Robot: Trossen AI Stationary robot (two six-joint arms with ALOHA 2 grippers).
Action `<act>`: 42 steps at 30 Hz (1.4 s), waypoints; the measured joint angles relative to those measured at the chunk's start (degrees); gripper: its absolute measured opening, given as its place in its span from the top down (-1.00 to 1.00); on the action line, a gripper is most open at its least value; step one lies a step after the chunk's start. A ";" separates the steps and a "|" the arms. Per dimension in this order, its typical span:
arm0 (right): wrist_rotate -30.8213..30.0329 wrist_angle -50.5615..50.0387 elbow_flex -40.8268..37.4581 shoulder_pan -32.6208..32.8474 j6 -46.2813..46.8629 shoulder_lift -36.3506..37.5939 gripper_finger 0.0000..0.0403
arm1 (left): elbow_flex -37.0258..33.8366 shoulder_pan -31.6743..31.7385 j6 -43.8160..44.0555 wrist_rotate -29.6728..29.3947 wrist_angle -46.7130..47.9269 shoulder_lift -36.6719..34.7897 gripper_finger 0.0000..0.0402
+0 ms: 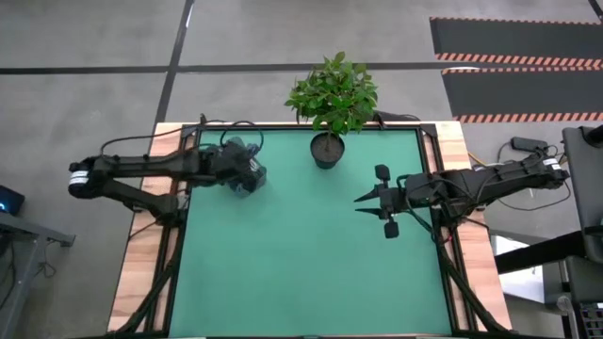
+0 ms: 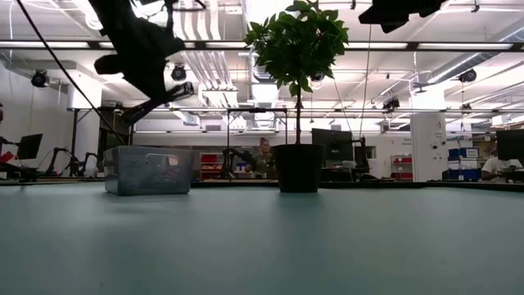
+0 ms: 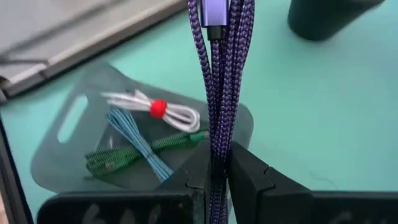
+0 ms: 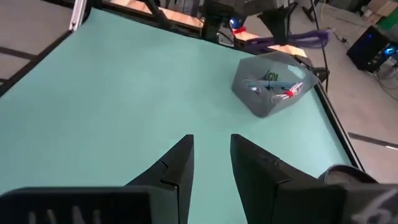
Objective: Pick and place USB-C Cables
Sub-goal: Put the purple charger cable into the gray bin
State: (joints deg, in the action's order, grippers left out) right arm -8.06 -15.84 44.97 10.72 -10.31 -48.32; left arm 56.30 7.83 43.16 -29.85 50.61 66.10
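1. I have the left gripper raised above the grey plastic bin at the far left of the green table. Its fingers are clamped narrowly on the purple braided cable, which stands up between them with a plug showing at the top.

2. Three cables already lie in the bin: the white cable with a red tie, the light blue cable and the green cable, overlapping one another on the bottom.

3. The right gripper waits over the right half of the table with its fingers parted and nothing between them. From its wrist camera I can see the bin and the purple cable hanging above it.

4. I judge this to be the last placement: the bundle needs releasing into the bin.

5. Risks from here:
   - The grip sits low on the bundle, so on release the long free end may tip over the bin's rim and leave the cable draped half out.
   - If I open while off-centre, it falls on the table beside the bin.
   - Descending too far could press the fingers into the cables below or nudge the light bin.
   - The potted plant stands near; a wide swing might brush it.
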 joint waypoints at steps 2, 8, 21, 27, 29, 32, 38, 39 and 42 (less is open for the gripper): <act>-0.04 -0.74 0.00 0.00 0.02 0.16 0.54 | 0.78 1.84 -0.01 2.98 1.09 1.28 0.91; -0.06 -3.41 -0.10 0.00 0.48 0.18 0.61 | 5.69 6.65 -2.95 9.78 10.92 5.51 0.91; -0.06 -4.09 -0.11 0.00 0.57 0.18 0.66 | 9.95 8.11 -63.97 10.38 16.23 11.19 0.89; -0.06 -4.09 -0.11 0.00 0.66 0.18 0.66 | 9.70 9.83 -96.41 10.79 15.99 11.82 0.88; -0.06 -4.07 -0.11 0.00 0.68 0.18 0.66 | 9.69 11.33 -101.22 10.08 15.15 11.92 0.88; -0.06 -4.07 -0.11 0.00 0.87 0.18 0.66 | 9.30 12.90 -113.86 6.84 16.35 11.81 0.88; -0.06 -4.04 -0.11 0.00 1.73 0.18 0.66 | 6.52 14.45 -126.07 4.40 14.28 11.59 0.87; -0.06 -4.04 -0.11 0.00 1.75 0.18 0.66 | 5.95 14.65 -126.07 4.66 13.58 11.59 0.87; -0.06 -4.01 -0.11 0.00 1.70 0.18 0.66 | 4.62 15.15 -126.14 8.04 11.75 11.59 0.87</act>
State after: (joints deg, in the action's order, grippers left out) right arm -8.12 -19.84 44.86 10.72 -8.61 -48.14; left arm 60.92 22.99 -82.98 -21.81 62.36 77.69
